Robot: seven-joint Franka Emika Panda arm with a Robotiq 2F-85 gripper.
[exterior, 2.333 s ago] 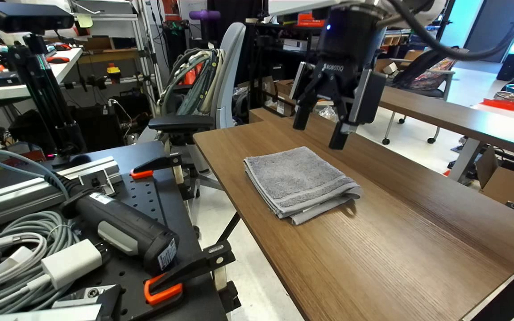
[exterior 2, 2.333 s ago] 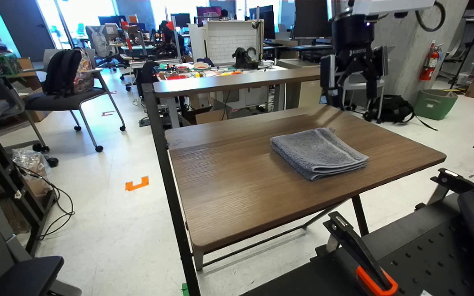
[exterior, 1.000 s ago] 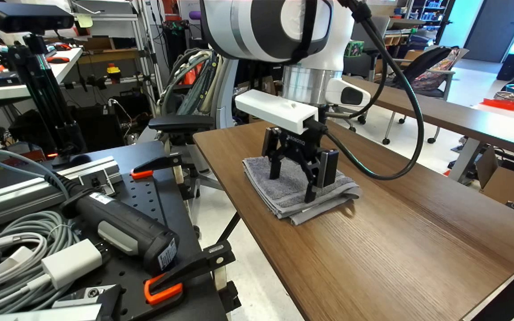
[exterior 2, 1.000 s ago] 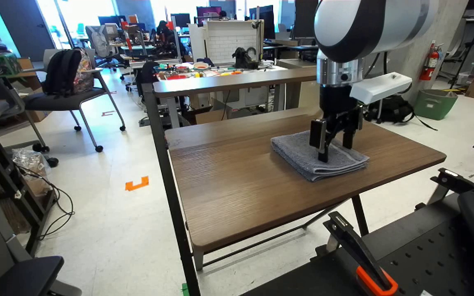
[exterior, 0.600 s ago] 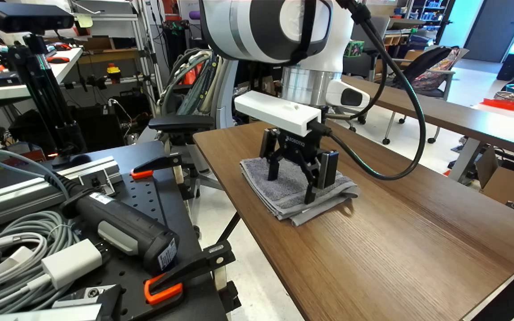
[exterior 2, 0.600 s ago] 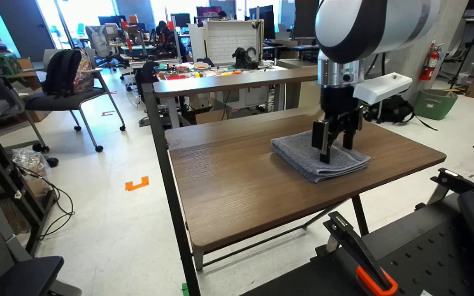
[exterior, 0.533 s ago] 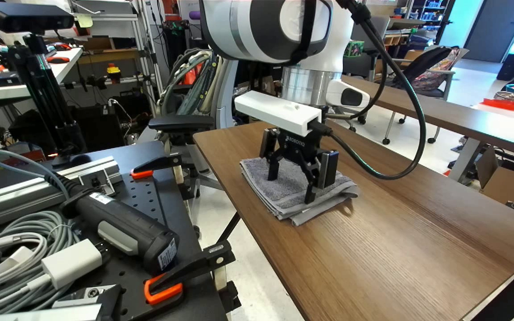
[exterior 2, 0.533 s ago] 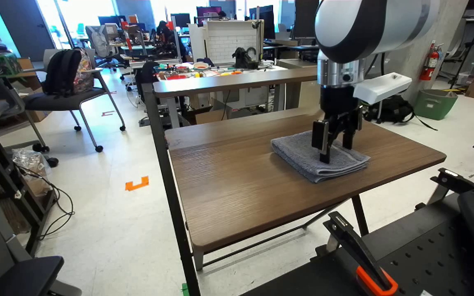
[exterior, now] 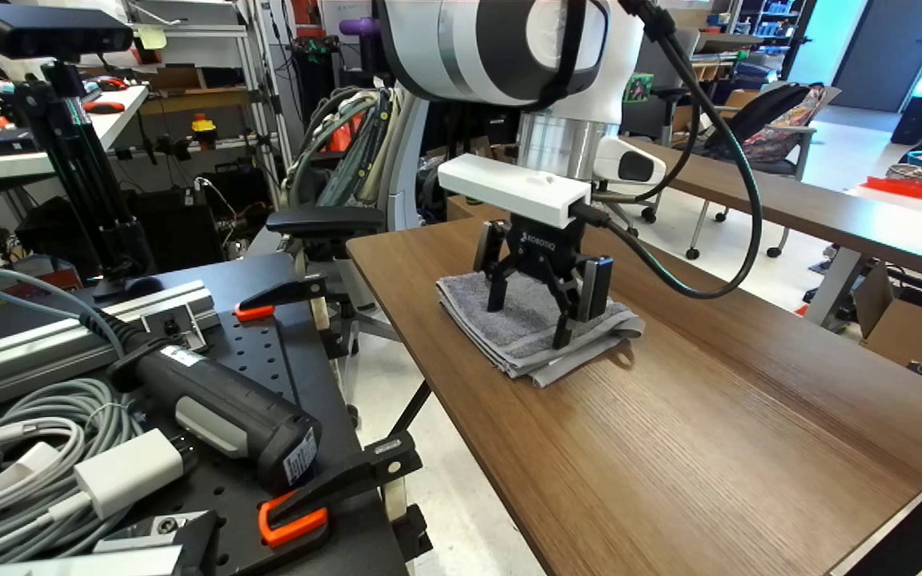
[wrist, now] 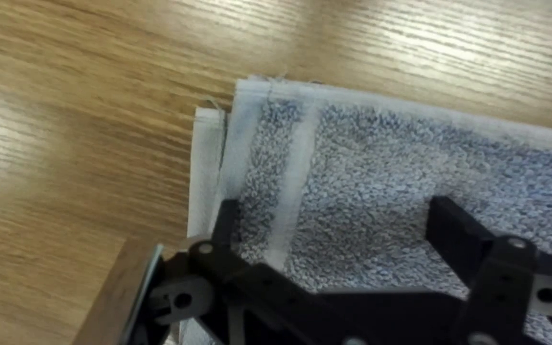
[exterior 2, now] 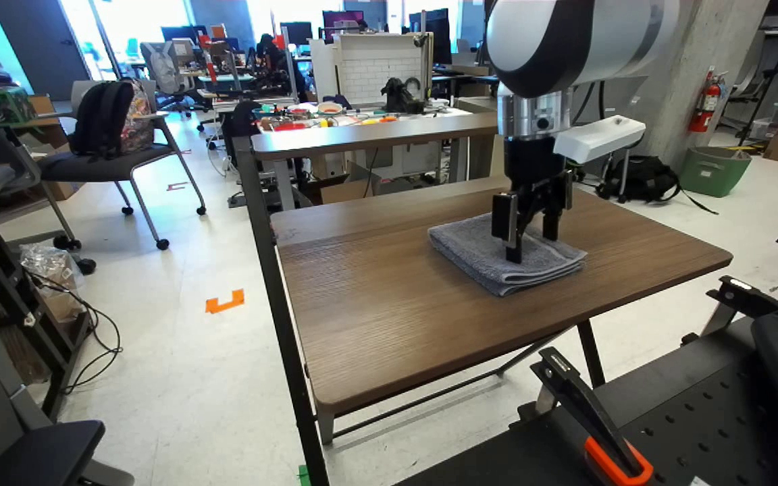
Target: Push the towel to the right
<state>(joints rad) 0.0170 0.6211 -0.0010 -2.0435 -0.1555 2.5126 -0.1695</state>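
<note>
Most probably was in the pushing step: rested spread fingers (exterior: pixel 563 330) on the towel (exterior: pixel 527 317), folded upon the worktop (exterior: pixel 709 432); next needed gentle downward pressure while sliding it rightward.

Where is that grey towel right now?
In an exterior view, the folded grey towel lies right of the picture's middle, on the brown table, beneath the robot's open, claw-like gripper.

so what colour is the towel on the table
The towel is grey, with a paler stripe near one edge; best seen in the wrist view.
</note>
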